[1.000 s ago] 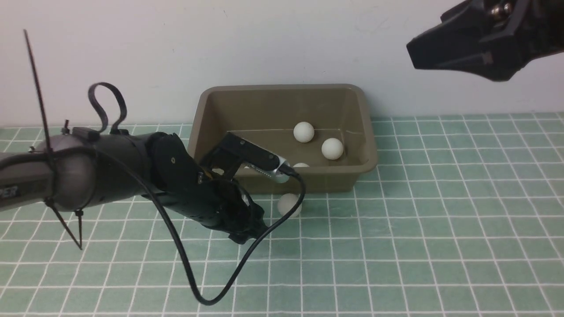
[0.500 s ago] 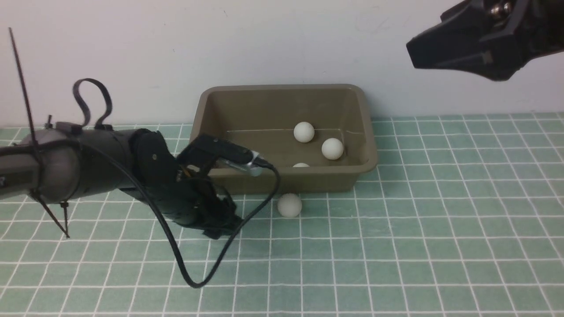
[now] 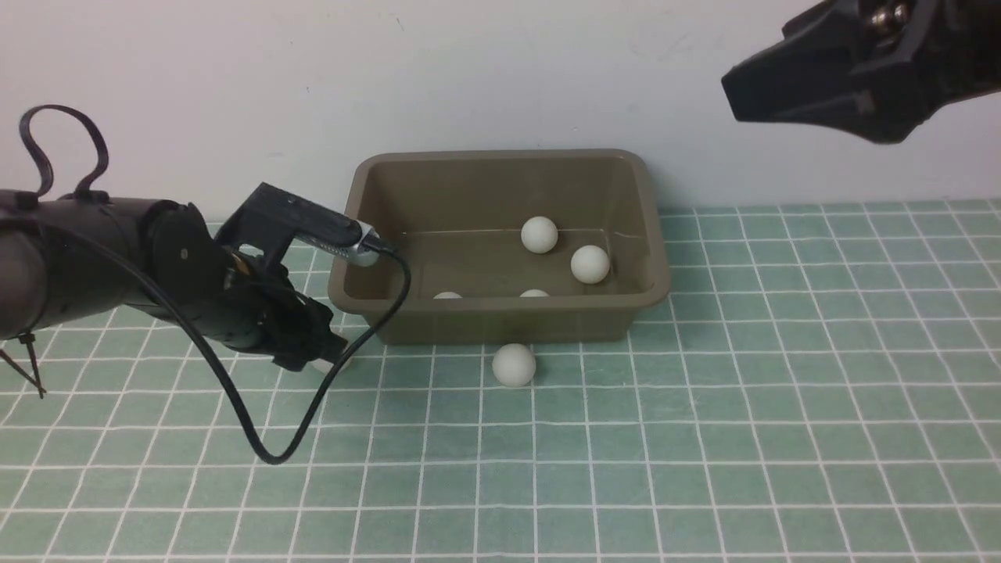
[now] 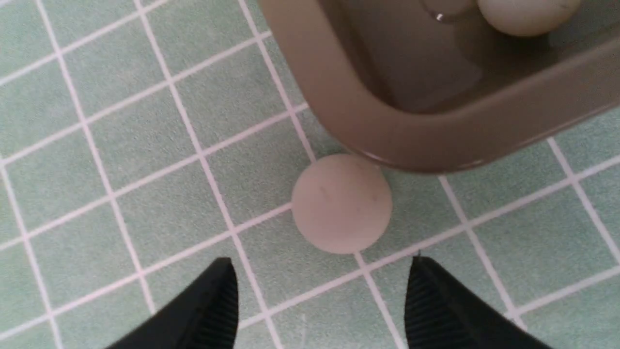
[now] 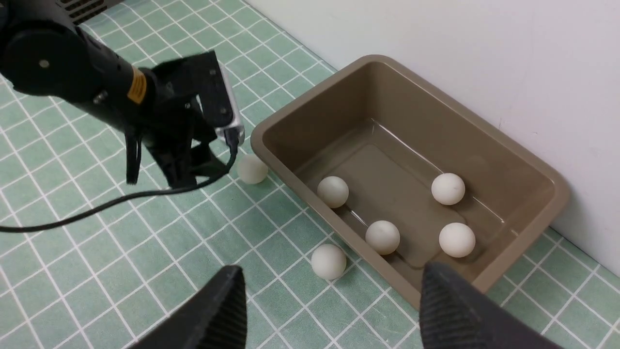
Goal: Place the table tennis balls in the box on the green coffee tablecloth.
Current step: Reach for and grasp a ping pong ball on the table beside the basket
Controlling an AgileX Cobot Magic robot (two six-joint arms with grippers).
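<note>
The olive-brown box (image 3: 500, 155) stands on the green tablecloth (image 3: 704, 438) against the wall. Several white balls lie in it, among them one (image 3: 539, 234) and another (image 3: 590, 263). One ball (image 3: 514, 364) lies on the cloth before the box's front wall. Another ball (image 4: 341, 203) lies on the cloth touching the box's left front corner (image 4: 339, 102). It also shows in the right wrist view (image 5: 252, 168). My left gripper (image 4: 322, 266) is open and empty, just short of this ball, low over the cloth (image 3: 313, 356). My right gripper (image 5: 332, 276) is open and empty, high at the right (image 3: 731, 86).
The left arm's black cable (image 3: 266, 453) loops down onto the cloth in front of the arm. A white wall (image 3: 500, 70) stands right behind the box.
My left arm has swung left and back, from the box's front wall to its left front corner. A ball at the box's front left floor now shows. The right arm has not moved.
</note>
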